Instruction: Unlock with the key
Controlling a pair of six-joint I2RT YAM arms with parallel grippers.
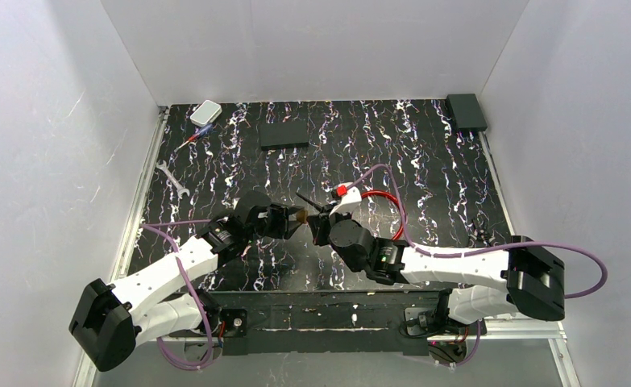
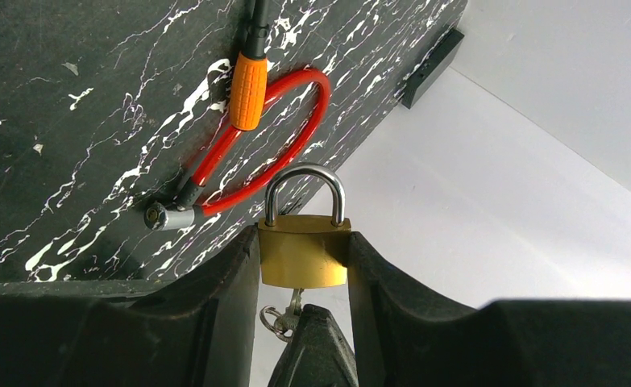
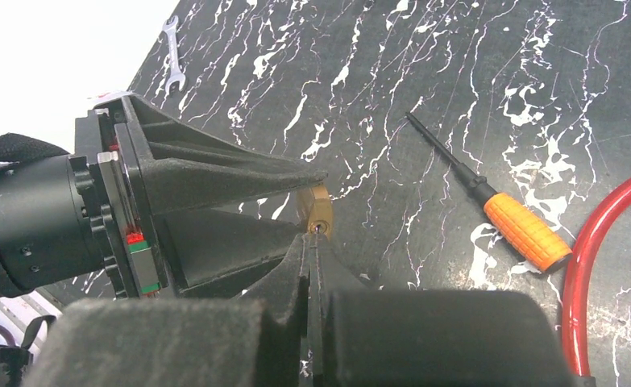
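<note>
The key (image 2: 293,309) is a small silver one. It sits in the underside of the padlock (image 2: 304,258), with a ring (image 2: 274,321) hanging beside it, held in the air near the table's (image 1: 215,242) middle, a little toward 6 o'clock. The left gripper (image 1: 284,219) pinches the brass body by its sides, shackle up and closed. The right gripper (image 1: 320,226) meets it from 3 o'clock, its fingers pressed together on what looks like the key's bow.

The key is light, stiff and thin, and bare metal is likely to slip between the pads. It should be held flat across the bow and turned about its own axis, because a sideways pull could bend it or draw it out. The padlock is compact and heavy for its size, so the left grip must resist the twist.

An orange-handled screwdriver (image 3: 521,230) lies at 1 o'clock of the grippers. A red cable (image 3: 571,290) loops at 2 o'clock, and a wrench (image 1: 171,179) lies well apart at 10 o'clock. None of these blocks the turn. The two grippers are nose to nose, so the wrist has little room to roll.
</note>
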